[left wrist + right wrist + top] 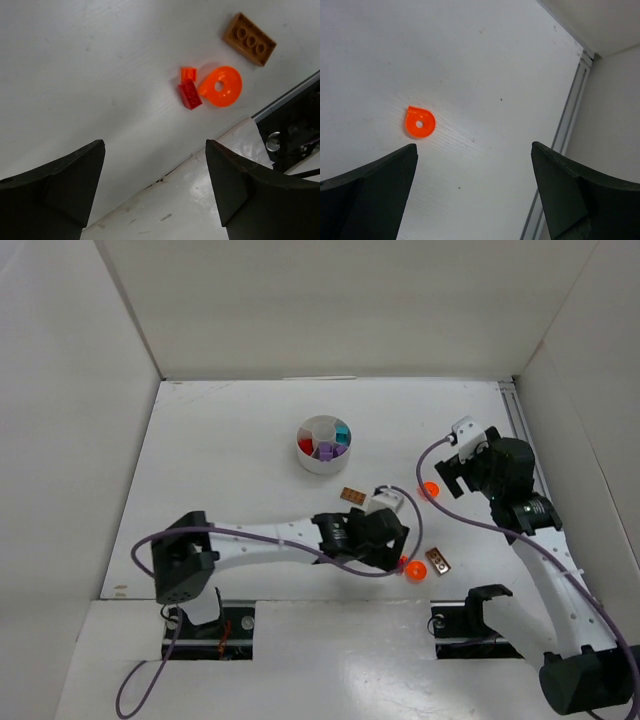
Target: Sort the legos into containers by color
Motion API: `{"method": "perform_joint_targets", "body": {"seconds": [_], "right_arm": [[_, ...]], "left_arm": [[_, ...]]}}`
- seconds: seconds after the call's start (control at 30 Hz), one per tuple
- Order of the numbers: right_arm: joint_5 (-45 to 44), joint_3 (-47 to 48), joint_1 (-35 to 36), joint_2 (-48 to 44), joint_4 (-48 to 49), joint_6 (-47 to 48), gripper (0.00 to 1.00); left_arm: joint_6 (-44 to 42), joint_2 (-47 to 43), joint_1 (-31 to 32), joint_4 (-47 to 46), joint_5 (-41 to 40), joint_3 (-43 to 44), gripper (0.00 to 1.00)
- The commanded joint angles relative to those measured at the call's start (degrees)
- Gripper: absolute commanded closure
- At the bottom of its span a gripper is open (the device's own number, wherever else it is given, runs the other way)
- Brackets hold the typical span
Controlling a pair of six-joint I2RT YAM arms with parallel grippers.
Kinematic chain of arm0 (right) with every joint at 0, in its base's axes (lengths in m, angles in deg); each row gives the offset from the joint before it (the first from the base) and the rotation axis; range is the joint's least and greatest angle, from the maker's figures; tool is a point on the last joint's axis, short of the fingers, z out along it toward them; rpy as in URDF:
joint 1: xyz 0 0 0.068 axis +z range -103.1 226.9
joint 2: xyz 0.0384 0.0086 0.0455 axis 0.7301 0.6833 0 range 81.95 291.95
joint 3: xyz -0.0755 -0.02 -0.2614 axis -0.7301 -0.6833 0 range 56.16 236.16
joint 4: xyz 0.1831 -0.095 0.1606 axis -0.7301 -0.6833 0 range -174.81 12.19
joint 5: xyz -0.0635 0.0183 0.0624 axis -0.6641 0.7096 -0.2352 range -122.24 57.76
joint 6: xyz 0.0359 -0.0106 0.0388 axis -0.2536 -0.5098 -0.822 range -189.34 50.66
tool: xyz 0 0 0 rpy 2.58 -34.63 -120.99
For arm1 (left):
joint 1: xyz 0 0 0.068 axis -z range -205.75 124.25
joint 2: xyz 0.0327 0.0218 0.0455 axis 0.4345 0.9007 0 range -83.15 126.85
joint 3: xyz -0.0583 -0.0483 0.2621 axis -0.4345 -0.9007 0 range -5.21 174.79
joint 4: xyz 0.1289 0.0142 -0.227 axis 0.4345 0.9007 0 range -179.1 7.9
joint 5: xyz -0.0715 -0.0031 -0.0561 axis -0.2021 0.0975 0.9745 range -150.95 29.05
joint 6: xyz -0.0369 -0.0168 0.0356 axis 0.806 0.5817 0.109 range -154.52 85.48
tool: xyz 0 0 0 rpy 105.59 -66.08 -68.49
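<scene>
- Legos already sorted sit in the white dish point(322, 468). In the top view a red piece point(305, 446) occupies a left compartment, purple pieces point(325, 451) fill the near compartments, and a teal piece point(343, 435) is on the right side.
- The dish stands near the middle of the table point(220, 460), well apart from both grippers.
- First brown brick point(351, 496): it lies flat on the table between the dish and the left arm's wrist, close to the wrist.
- Left gripper point(155, 145): the jaws stand wide apart, with only bare table between them. Nothing is held. A loose cluster of pieces lies ahead of the fingertips, close to the near table edge.
- Cluster, left wrist view: a red brick point(189, 95) has a small orange piece point(188, 74) just beside its far end. An orange rounded piece point(221, 86) with a centre hole lies against its right side.
- Second brown brick point(249, 39): it lies studs down, near the cluster but apart from it. In the top view it is to the cluster's right.
- Second orange rounded piece point(419, 122): it lies alone on the table, right of centre. In the right wrist view it is ahead of the fingertips, toward the left side of the frame, and touches neither finger.
- Right gripper point(474, 145): the jaws are spread to their widest and are empty. An edge rail point(568, 130) runs along the table's right side, near this gripper.
</scene>
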State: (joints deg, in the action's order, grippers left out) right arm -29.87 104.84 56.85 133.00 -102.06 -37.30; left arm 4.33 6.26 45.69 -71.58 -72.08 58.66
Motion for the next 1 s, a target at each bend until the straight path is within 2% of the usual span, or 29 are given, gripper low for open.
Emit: {"method": "perform_joint_targets", "body": {"seconds": [0.0, 0.2, 0.57, 0.7, 0.97], "right_arm": [[-1.15, -0.96, -2.92, -2.88, -0.71, -1.63, 0.00], [4.73, -2.10, -5.47, -1.22, 0.52, 0.22, 0.00], [8.35, -3.16, -7.23, 0.81, 2.89, 0.75, 0.00], [8.35, -3.16, -7.23, 0.81, 2.89, 0.75, 0.00], [7.30, -3.16, -7.23, 0.81, 2.89, 0.75, 0.00]], "left_arm": [[1.39, 7.17, 4.75, 5.66, -6.25, 8.25, 0.22], [1.93, 16.31, 7.13, 4.99, -3.46, 12.93, 0.27], [2.46, 23.88, 7.13, 4.63, -3.45, 18.03, 0.29], [2.46, 26.25, 7.13, 5.24, -4.24, 19.62, 0.35], [4.03, 27.40, 5.30, 6.39, -4.24, 20.41, 0.59]]}}
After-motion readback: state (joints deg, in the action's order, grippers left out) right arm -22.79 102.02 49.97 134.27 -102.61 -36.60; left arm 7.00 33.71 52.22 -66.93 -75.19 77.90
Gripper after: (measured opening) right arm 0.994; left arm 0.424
